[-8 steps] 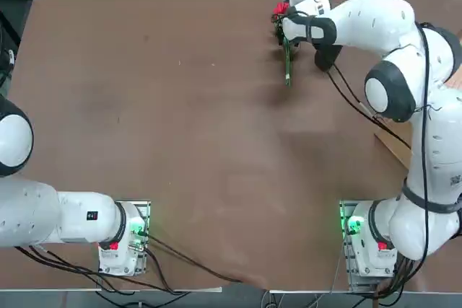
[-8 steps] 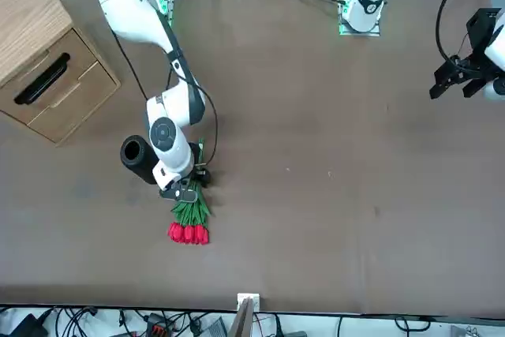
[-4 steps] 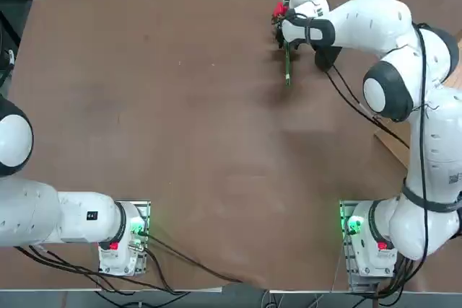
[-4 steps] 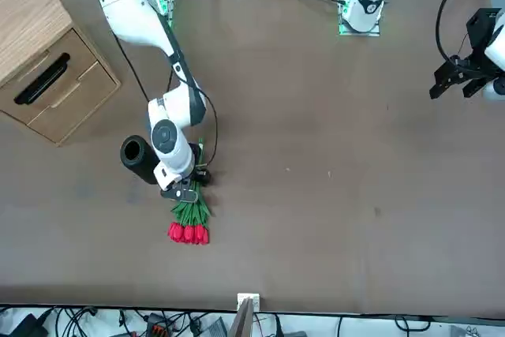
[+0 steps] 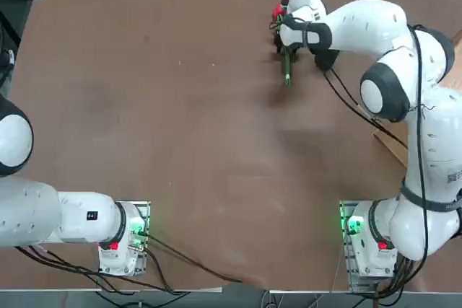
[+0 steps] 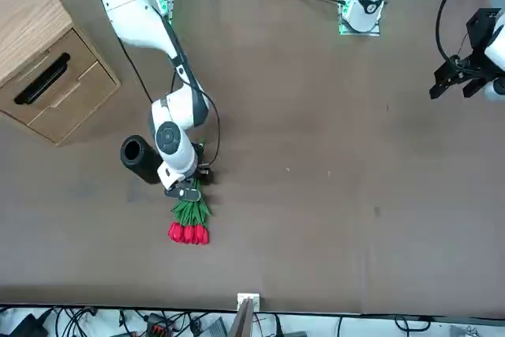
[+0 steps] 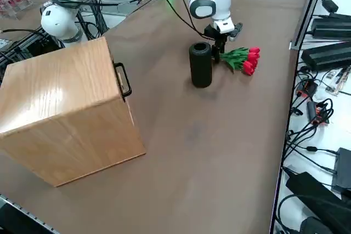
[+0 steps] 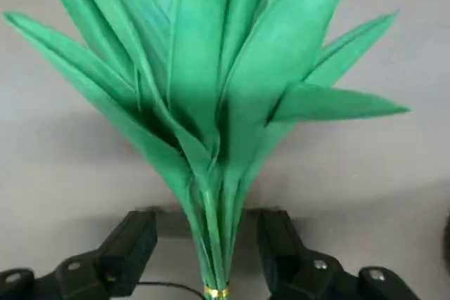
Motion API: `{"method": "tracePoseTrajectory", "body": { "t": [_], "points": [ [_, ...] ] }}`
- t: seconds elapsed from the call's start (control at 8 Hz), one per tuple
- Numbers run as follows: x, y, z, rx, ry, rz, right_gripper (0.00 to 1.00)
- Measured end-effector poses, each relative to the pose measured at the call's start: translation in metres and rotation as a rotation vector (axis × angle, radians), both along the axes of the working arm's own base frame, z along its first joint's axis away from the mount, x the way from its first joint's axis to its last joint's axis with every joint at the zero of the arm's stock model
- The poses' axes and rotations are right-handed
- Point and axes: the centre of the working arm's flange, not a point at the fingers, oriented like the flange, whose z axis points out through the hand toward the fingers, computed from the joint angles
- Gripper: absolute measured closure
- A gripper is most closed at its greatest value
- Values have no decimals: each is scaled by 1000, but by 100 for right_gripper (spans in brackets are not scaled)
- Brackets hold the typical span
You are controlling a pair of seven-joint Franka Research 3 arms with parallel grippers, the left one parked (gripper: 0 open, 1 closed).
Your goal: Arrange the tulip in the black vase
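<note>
The tulip (image 6: 188, 222) lies flat on the brown table, its red buds (image 7: 251, 60) toward the far edge and its thin stems (image 5: 287, 70) toward the robot. My right gripper (image 8: 207, 235) is down over the stems just below the leaves (image 8: 211, 103). One black finger (image 8: 133, 247) stands on each side of the stems, with a gap on both sides, so it is open. The black vase (image 6: 139, 160) stands upright right beside the hand, its round mouth up (image 7: 200, 49). In the top view the arm partly covers the vase (image 5: 326, 58).
A wooden drawer cabinet (image 7: 60, 113) with a black handle (image 6: 41, 79) stands on the robot's right side of the table. Cables and power supplies (image 7: 329, 53) lie past the table's far edge. Bare brown tabletop (image 5: 180, 120) spreads toward the left arm.
The right hand has come down and shifted slightly sideways. The tulip and the vase have not moved.
</note>
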Motion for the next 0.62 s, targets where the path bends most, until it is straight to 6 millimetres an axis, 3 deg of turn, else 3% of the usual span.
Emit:
{"method": "tracePoseTrajectory", "body": {
  "t": [0.38, 0.62],
  "points": [
    [-2, -1, -2, -2, 5, 0, 22],
    [0, -1, 4, 1, -4, -2, 60]
  ]
}}
